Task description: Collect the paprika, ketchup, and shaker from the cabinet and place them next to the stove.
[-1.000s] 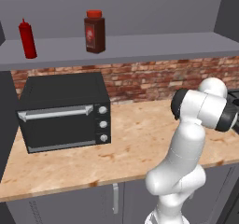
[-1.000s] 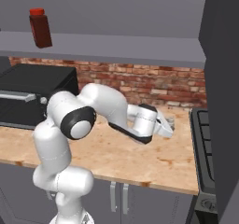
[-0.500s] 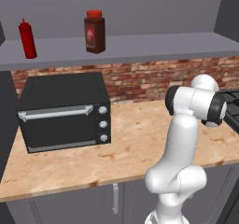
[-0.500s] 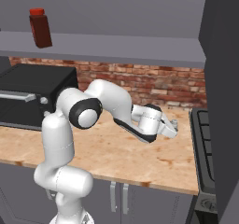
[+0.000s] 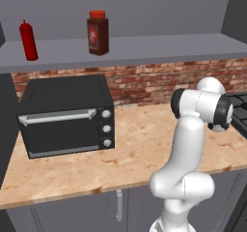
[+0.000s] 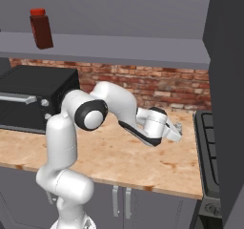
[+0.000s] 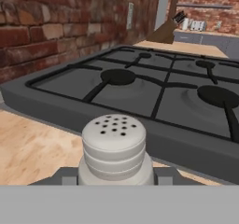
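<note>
The small pale shaker (image 7: 114,148) with a holed cap stands upright between my fingers in the hand view, just above the wooden counter. My gripper (image 6: 177,130) is shut on it, close to the left edge of the black stove (image 7: 154,92), which also shows at the counter's right end (image 6: 208,147). The dark paprika jar (image 5: 98,33) with its red cap stands on the grey cabinet shelf (image 5: 154,46). Further left on the same shelf is the slim red ketchup bottle (image 5: 28,40). The paprika jar (image 6: 41,28) appears again at upper left in the right base view.
A black toaster oven (image 5: 65,115) sits on the left of the wooden counter (image 5: 135,149) under the shelf. A brick wall (image 6: 157,85) runs behind the counter. A dark tall panel (image 6: 228,89) rises at the right above the stove.
The arm has reached further right along the counter, carrying the shaker closer to the stove's edge. The jars on the shelf have not moved.
</note>
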